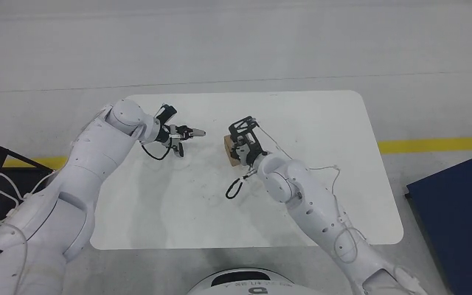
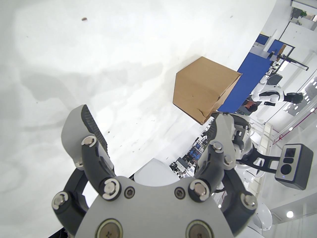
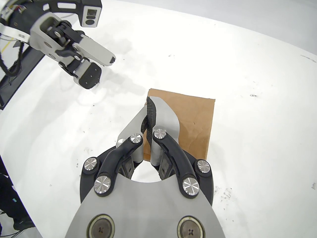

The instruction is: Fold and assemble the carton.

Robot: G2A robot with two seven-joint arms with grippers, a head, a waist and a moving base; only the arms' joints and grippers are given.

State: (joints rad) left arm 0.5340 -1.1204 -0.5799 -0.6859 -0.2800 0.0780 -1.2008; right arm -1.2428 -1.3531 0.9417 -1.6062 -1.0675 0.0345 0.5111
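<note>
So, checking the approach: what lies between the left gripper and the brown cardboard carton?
Bare white table up to the carton; top and left wrist views show it.

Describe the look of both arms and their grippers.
The left arm and right arm have white rounded shells, each with a looped black cable at the wrist. The left gripper and right gripper match: silver-grey fingers, black ribbed pads, black linkages with round pins, a grey base plate. A black camera box juts beside each.

Robotics lab: background robot [image 2: 268,95], blue partitions [image 2: 252,75].
</note>
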